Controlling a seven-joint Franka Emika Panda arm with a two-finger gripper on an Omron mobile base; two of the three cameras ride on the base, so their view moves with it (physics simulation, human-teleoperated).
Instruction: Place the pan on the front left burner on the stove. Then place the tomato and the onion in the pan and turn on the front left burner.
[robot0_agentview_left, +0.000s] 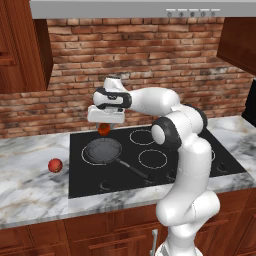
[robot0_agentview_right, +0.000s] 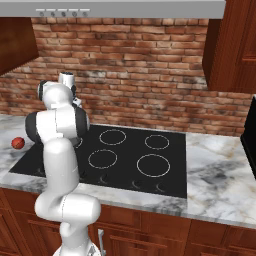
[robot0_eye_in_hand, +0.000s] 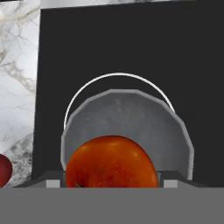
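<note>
- Left base view: gripper (robot0_agentview_left: 104, 125) holds the tomato (robot0_agentview_left: 104, 129) above the pan (robot0_agentview_left: 102, 151).
- Hand view: jaws wide around it.
- Right base view: onion (robot0_agentview_right: 18, 143) on tabletop (robot0_agentview_right: 220, 172).

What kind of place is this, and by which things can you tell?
It looks like a rendered home kitchen. A black glass stove with white burner rings sits in a marble counter, a brick wall and wooden cabinets stand behind, and a pan rests on the stove.
</note>
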